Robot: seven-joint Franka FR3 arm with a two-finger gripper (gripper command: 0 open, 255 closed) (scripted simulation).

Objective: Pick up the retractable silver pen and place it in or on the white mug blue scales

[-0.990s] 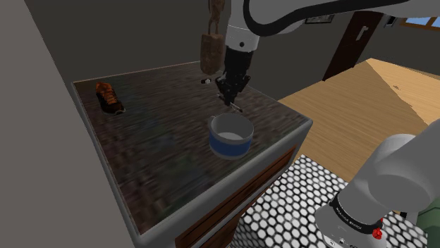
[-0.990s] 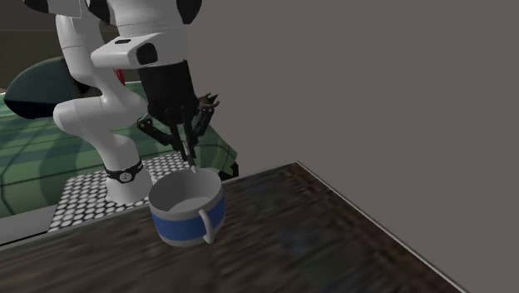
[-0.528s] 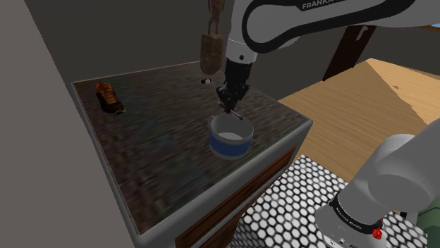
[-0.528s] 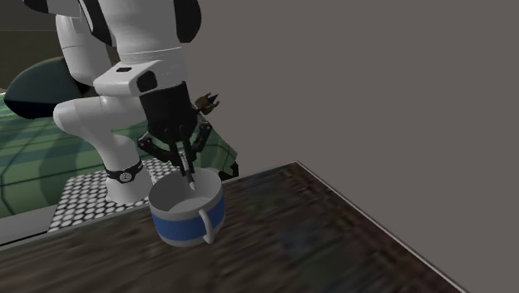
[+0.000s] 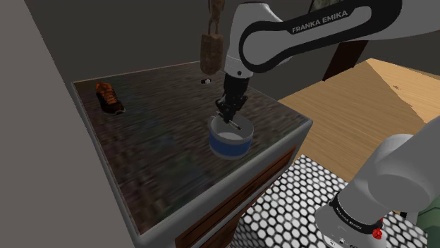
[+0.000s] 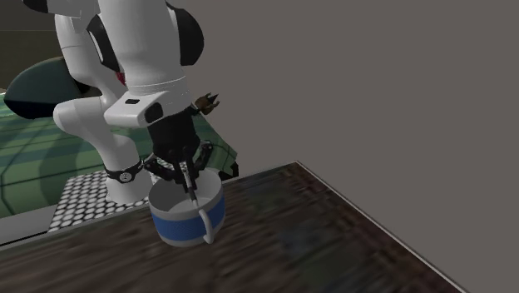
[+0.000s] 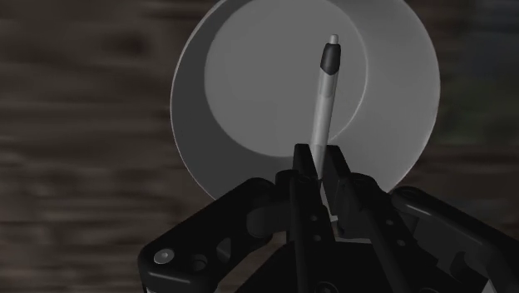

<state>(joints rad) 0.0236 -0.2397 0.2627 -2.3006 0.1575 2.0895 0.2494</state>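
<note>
Clamping the silver pen (image 7: 324,100) tight, the pincer (image 7: 318,164) hangs over the white blue-banded mug (image 5: 229,146) at mid-frame, pen aimed into its opening, dark desk (image 5: 155,169) underneath, brown shoe (image 5: 109,97) well apart at upper left.

White lettering "FRANKA EMIKA" along the dark band of the arm (image 5: 321,21), shoulder view.

In the shoulder view the white Franka arm (image 5: 310,32) rises from the five o'clock corner and reaches in from two o'clock. Its wrist is bent so the black gripper (image 5: 228,118) points toward six o'clock, seemingly a little tilted. Its fingers (image 7: 303,179) clasp a silver pen (image 7: 325,104) between them.
</note>
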